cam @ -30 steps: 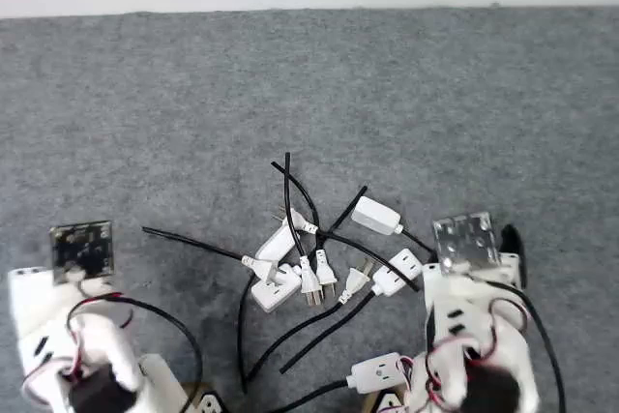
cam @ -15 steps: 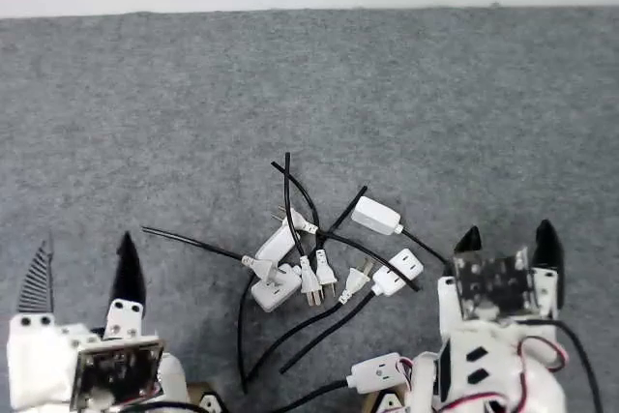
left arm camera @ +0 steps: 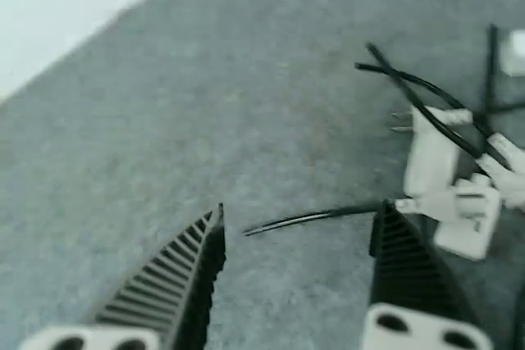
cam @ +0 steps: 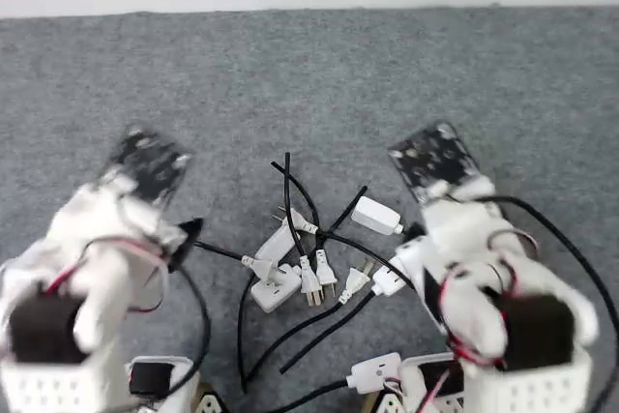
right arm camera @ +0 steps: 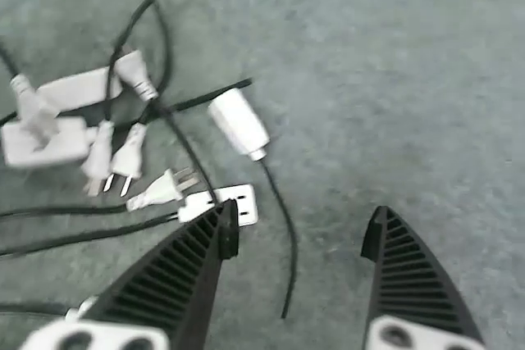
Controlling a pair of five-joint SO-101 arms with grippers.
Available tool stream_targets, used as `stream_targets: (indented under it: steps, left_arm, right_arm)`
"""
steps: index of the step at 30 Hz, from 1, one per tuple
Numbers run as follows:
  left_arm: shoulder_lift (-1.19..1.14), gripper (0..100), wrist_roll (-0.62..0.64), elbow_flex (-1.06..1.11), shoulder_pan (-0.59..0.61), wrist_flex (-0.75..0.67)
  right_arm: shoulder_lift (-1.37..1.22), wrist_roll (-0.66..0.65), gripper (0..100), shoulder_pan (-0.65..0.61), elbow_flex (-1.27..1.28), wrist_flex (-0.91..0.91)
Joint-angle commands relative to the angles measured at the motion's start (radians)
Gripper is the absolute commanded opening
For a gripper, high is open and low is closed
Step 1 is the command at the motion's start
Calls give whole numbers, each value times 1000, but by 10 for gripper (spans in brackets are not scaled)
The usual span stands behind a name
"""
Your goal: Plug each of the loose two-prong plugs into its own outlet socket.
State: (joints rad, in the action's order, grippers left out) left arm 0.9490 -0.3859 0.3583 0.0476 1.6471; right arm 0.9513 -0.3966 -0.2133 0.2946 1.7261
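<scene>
The left gripper (left arm camera: 301,212) is hanging over the gray mat (cam: 290,84) with its jaws spread wide, gripping nothing. The right gripper (right arm camera: 304,212) is gaping a little less wide and is also carrying nothing. The loose two-prong plugs (cam: 326,276) and white outlet sockets (cam: 376,215) are lying tangled in black cords (cam: 290,336) toward the mat's near edge, between the two arms.

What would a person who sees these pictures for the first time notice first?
First, the tangle of black cords with white plugs and sockets, lying in the middle of the grey carpet. Next, one on either side of it, the left tool and the right tool, both black, ribbed and wide open, pointing towards the tangle.
</scene>
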Motion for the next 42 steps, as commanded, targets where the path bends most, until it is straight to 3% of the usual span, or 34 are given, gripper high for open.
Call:
stream_targets:
  steps: [1,6,10,21,31,42]
  left_arm:
    - [-100,284,-78,25,-109,-20]
    - [-103,284,-141,183,-167,-141]
    - [-106,284,-170,341,-198,-315]
    - [-109,304,-183,611,-353,-563]
    - [-103,304,-117,848,-353,-848]
    - [-110,304,-114,905,-311,-930]
  right_arm:
    - [-59,-8,262,-41,-29,15]
    - [-113,-97,262,-105,104,-5]
    - [-133,-157,262,-77,241,-127]
    - [-180,-164,262,-74,453,-312]
    - [-314,-161,262,-74,580,-527]
    - [-460,-137,262,-76,598,-576]
